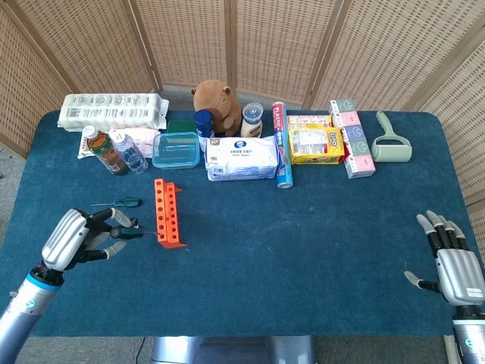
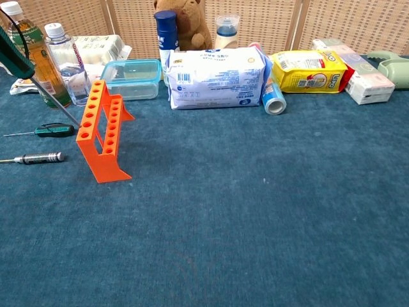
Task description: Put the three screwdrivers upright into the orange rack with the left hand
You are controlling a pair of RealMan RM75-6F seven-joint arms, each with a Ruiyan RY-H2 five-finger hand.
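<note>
The orange rack [image 1: 168, 212] stands left of centre, its rows of holes facing up [image 2: 101, 131]. My left hand [image 1: 82, 240] hovers to its left and pinches a green-handled screwdriver [image 1: 129, 233]. The shaft slants down toward the rack, and its tip [image 2: 75, 120] is close to the rack's left side. Two more screwdrivers lie flat on the cloth left of the rack: a green-handled one [image 2: 54, 130] and a silver-and-black one [image 2: 38, 157]. My right hand [image 1: 455, 265] hovers far away at the table's right front, fingers spread, holding nothing.
Behind the rack stand a tea bottle [image 2: 35, 57], a water bottle [image 2: 67, 61] and a clear blue-lidded box [image 2: 134, 78]. A wipes pack [image 1: 242, 158], plush toy [image 1: 216, 105], yellow packet [image 1: 314, 144] and lint roller [image 1: 390, 140] line the back.
</note>
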